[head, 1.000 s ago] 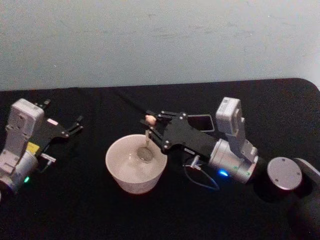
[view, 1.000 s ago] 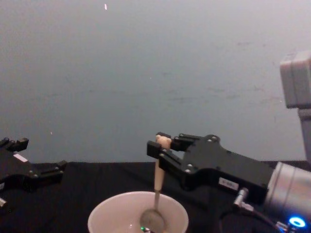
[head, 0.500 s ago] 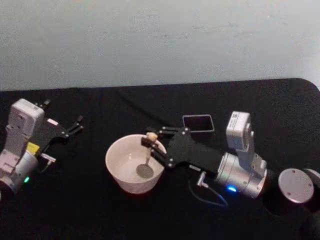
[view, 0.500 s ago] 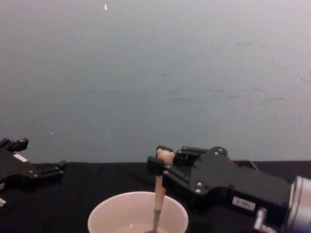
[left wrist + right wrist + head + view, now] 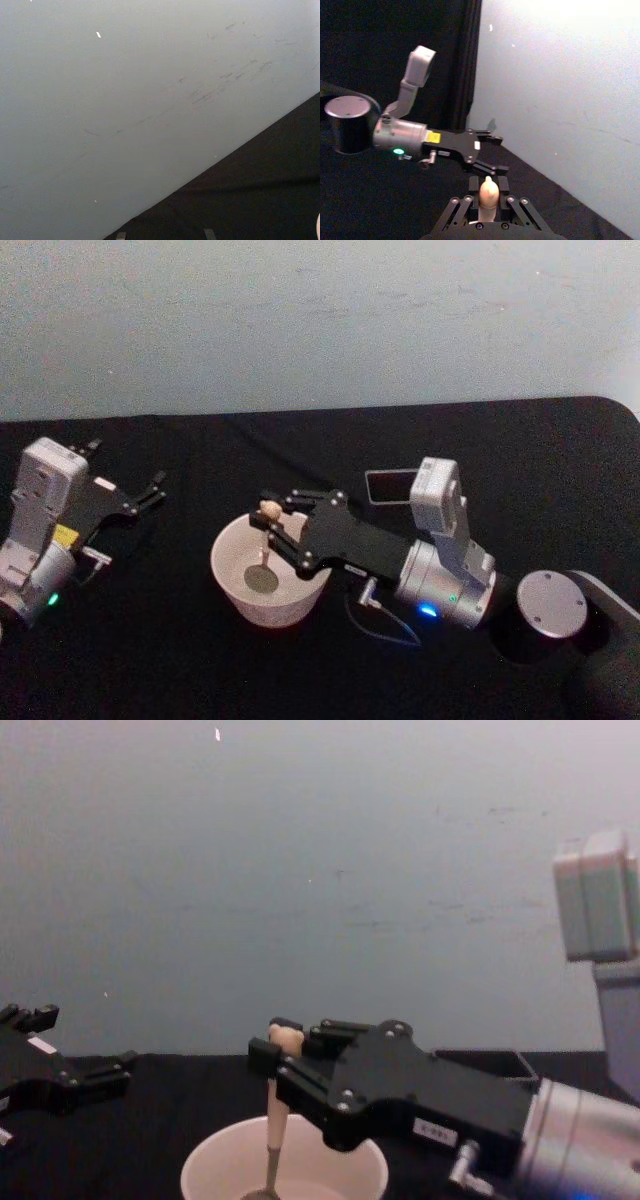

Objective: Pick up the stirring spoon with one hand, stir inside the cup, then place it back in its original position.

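The stirring spoon [image 5: 265, 545] stands nearly upright in the cream-white cup [image 5: 226, 550]. Its metal bowl sits low in the middle of the cup, and its bear head shows above the rim. My right gripper [image 5: 266, 513] is shut on the top of the beige handle, reaching over the cup from the right. From the chest, the spoon [image 5: 272, 1120] hangs from the right gripper [image 5: 280, 1046] down into the cup [image 5: 205, 1168]. The right wrist view shows the spoon's top [image 5: 489, 192] between my fingers [image 5: 468, 199]. The dark square holder [image 5: 389, 486] stands behind the right arm. My left gripper [image 5: 157, 489] rests open at the far left.
A black cloth [image 5: 150, 660] covers the table, with a pale wall behind it. A thin cable [image 5: 385, 625] loops under the right wrist. A round grey cap [image 5: 548, 605] of the right arm sits at the lower right.
My right gripper has carried the spoon leftward inside the cup, so its bowl went from the right side to the middle. The left arm has not moved.
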`<action>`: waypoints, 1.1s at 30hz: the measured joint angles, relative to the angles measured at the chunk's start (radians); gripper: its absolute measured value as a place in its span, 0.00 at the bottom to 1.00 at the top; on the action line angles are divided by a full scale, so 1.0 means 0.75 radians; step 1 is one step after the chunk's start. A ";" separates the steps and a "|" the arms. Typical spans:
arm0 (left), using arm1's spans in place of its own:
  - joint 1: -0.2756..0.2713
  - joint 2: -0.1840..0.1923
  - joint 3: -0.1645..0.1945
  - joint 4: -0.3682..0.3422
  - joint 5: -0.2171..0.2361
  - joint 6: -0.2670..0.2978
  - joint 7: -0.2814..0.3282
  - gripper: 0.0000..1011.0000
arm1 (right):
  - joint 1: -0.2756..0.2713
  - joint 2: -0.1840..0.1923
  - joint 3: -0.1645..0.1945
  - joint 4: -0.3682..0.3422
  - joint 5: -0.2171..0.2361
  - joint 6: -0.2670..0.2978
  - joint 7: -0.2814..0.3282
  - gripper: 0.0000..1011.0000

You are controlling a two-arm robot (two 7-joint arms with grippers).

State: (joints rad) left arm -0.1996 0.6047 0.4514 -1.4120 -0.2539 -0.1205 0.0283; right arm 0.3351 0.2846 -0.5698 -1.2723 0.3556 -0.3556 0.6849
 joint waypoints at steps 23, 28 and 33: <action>0.000 0.000 0.000 0.000 0.000 0.000 0.000 0.99 | 0.051 -0.038 0.049 0.096 -0.040 -0.018 -0.059 0.21; 0.000 0.000 0.000 0.000 0.000 0.000 0.000 0.99 | 0.040 -0.022 0.061 0.081 -0.044 -0.019 -0.062 0.21; 0.000 0.000 0.000 0.000 0.000 0.000 0.000 0.99 | 0.020 0.001 0.072 0.052 -0.038 -0.020 -0.055 0.21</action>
State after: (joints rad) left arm -0.1995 0.6047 0.4514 -1.4120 -0.2539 -0.1205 0.0283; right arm 0.3499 0.2856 -0.5155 -1.2331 0.3270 -0.3705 0.6435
